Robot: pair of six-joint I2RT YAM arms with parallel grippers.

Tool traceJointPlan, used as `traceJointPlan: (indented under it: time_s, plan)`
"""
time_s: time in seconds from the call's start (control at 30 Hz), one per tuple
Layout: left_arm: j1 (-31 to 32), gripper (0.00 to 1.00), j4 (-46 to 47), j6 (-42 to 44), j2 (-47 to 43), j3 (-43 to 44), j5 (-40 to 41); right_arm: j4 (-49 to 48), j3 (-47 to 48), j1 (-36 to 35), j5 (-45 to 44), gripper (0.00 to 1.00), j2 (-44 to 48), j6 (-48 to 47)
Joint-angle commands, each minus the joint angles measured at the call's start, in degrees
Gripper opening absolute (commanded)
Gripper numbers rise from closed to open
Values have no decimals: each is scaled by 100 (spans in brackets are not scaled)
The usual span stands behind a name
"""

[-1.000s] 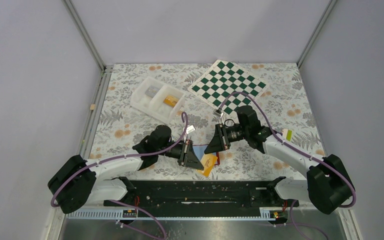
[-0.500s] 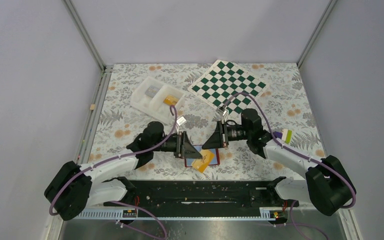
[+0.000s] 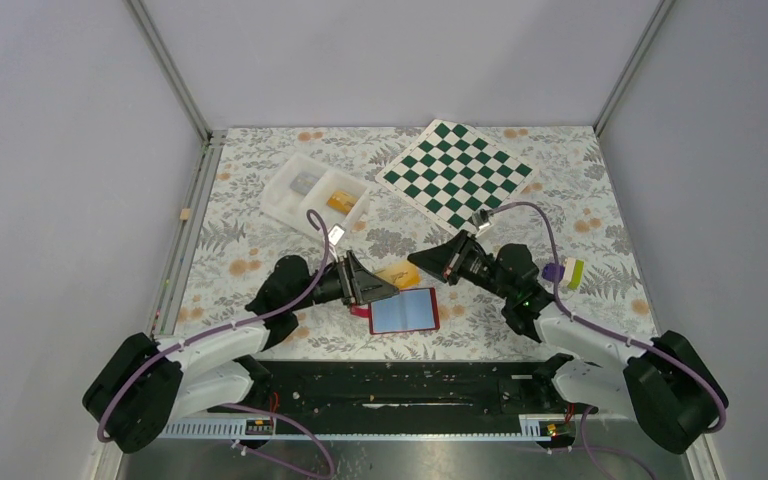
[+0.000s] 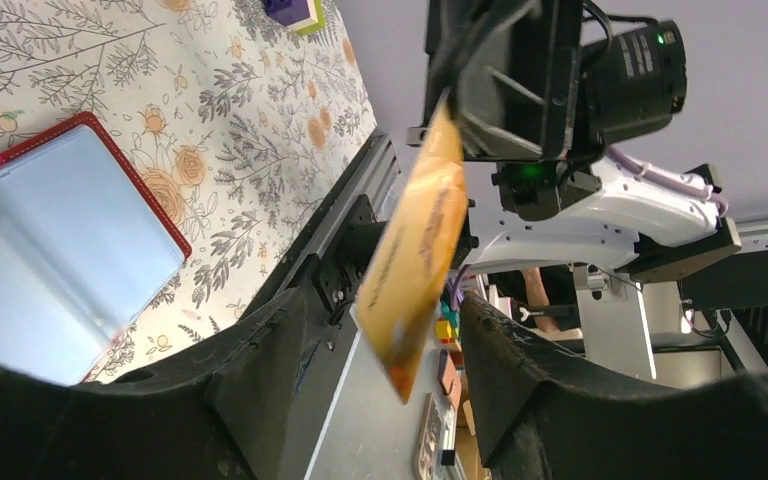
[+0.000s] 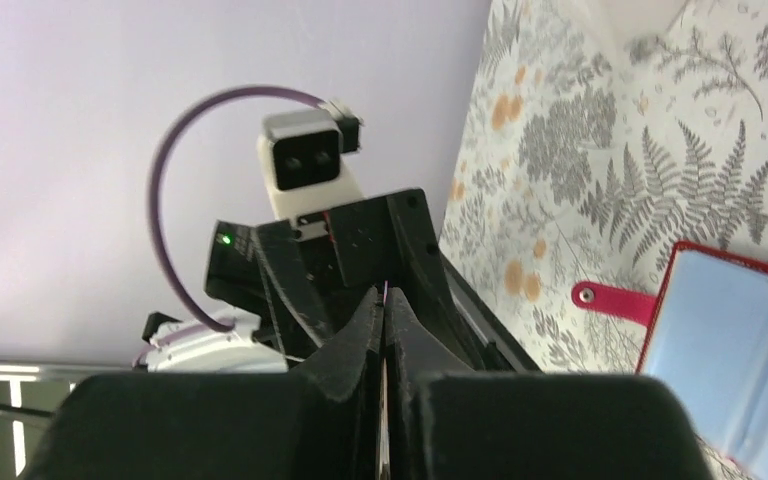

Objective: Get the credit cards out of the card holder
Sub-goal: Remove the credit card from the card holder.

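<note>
The right claw (image 3: 418,263) is clenching one end of a thin orange-yellow rectangular credit card (image 4: 415,250). The card is hanging in the air with its long axis pointing sideways into the released left claw (image 4: 380,310), whose fingers are standing apart on both sides and, as far as I can tell, not touching it. The flat red folding card holder (image 3: 403,311) is lying open on the flowered worktop (image 3: 580,200) just beneath both claws, so the right arm alone is carrying the card.

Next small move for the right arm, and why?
Probably once the left gripper has hold of the credit card, open the right gripper: its fingers are shut on the card, the left gripper stands open around it, and the card holder lies open beside them.
</note>
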State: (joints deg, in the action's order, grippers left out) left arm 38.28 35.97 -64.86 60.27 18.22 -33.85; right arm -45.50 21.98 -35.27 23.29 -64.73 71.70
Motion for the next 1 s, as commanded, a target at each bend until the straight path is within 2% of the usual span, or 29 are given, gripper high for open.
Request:
traceJointPlan:
  time_s: [0.0, 0.07, 0.27, 0.43, 0.5, 0.63, 0.7, 0.8, 0.97]
  plan:
    - [1, 55, 1188, -416, 84, -206, 357, -250, -181, -207, -1137, 0, 511, 97]
    - [0, 50, 1387, -526, 75, -289, 435, -29, -201, -249, -1193, 0, 679, 0]
    - [-6, 26, 1487, -634, 109, -295, 508, -43, -288, -296, -843, 0, 718, -143]
    - [-16, 0, 1661, -730, 202, -265, 355, -111, -447, -300, -657, 1, 735, -138]
    - [-44, 0, 1725, -725, 254, -231, 61, 173, -333, -281, -277, 11, 772, -482]
    - [-110, 0, 1344, -451, 368, 10, -789, 1638, 384, -177, 679, 38, 845, -1719]
    - [-110, 0, 1036, -273, 332, 97, -1083, 1658, 543, -110, 1277, 44, 771, -1872]
    - [-115, 0, 530, -7, 201, 194, -1387, 1671, 708, -64, 1914, 45, 596, -2006]
    - [-114, 0, -792, 761, -159, 475, -1516, 1604, 683, -41, 2285, 27, 495, -2143]
